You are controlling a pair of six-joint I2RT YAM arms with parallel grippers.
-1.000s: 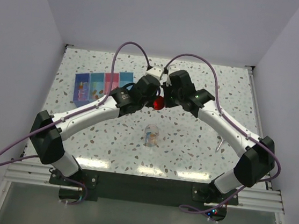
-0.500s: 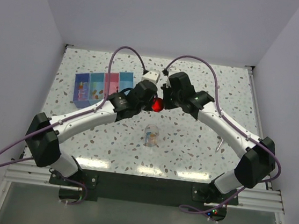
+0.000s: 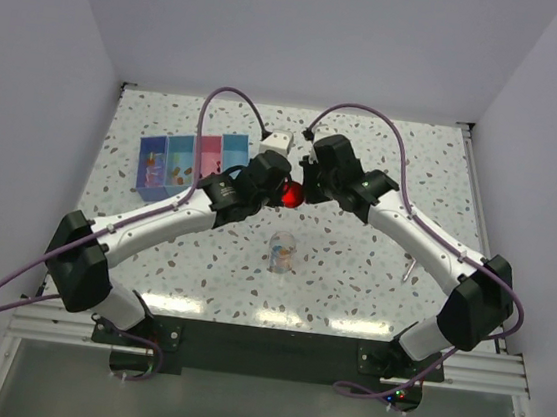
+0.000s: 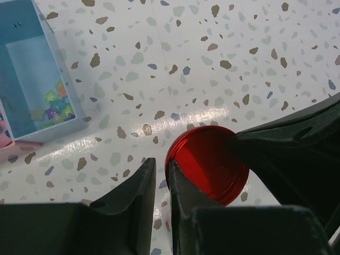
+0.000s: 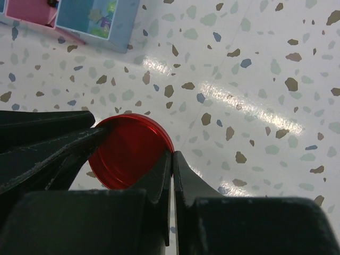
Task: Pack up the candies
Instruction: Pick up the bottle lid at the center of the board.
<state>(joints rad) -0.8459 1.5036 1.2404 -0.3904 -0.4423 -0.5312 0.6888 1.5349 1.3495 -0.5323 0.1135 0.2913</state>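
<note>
Top external view showed both arms meeting over the table (image 3: 352,267) with the red lid (image 3: 291,194) between them, and a clear jar (image 3: 282,252) stood nearer the bases. The right gripper (image 5: 172,155) was clenched on the lid's rim, while the left gripper (image 4: 162,166) had its fingers slightly apart at the opposite rim, with table visible in the slit. Small candies (image 4: 56,103) lay in the light blue compartment of the tray (image 3: 208,148) at the left, and some coloured ones seemed to be in the jar.
</note>
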